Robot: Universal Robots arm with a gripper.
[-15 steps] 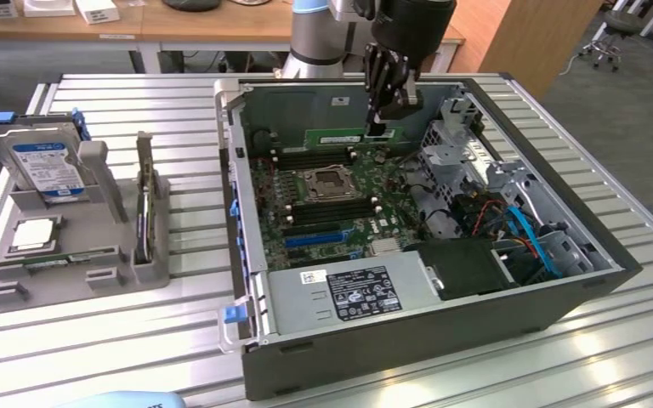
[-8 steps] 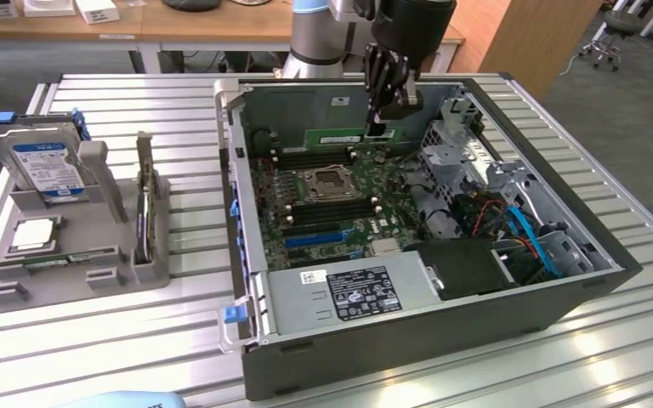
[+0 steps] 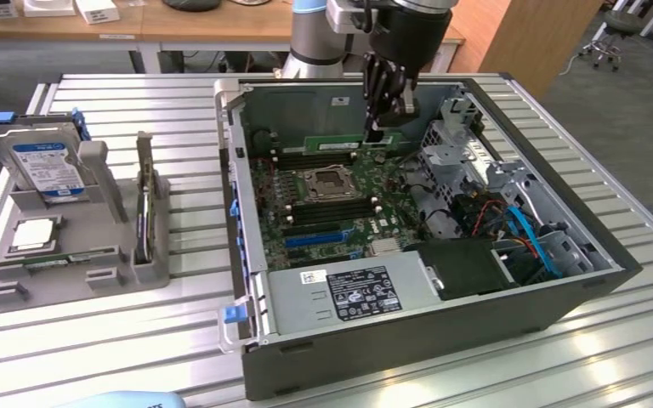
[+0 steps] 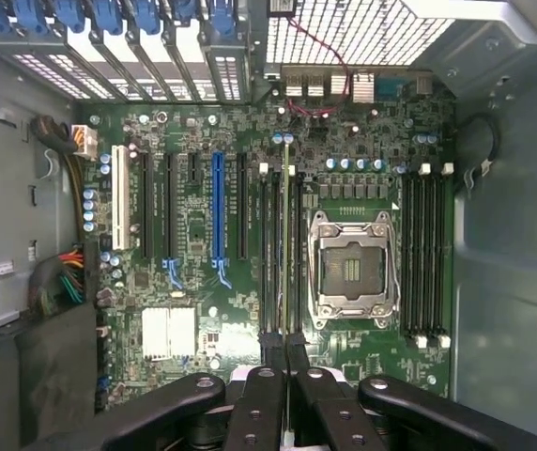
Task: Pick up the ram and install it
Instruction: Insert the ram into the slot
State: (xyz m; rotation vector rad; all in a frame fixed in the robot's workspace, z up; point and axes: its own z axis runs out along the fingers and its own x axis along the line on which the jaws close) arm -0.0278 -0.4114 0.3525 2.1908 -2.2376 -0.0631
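Open dark-grey steel computer case (image 3: 599,280) lying on its side, with the green motherboard (image 3: 355,229) exposed. The black two-fingered gripper (image 3: 381,127) (image 4: 285,357) is inside the case, its jaws closed on the ram (image 3: 332,144) (image 4: 287,282), a long, thin green circuit-board stick. In the wrist view the ram is seen edge-on, running along the bank of black memory slots (image 4: 267,254) just beside the empty silver processor socket (image 3: 329,183) (image 4: 353,272). In the exterior view it hangs level, high above the bank on the near side of the socket. Its lower edge does not touch a slot yet. The step in hand appears to be seating the stick. This calls for the board to be held upright and parallel to one chosen slot and centred between that slot's end latches. The push should be straight and even, so that neither end tilts or rides onto a neighbouring slot.
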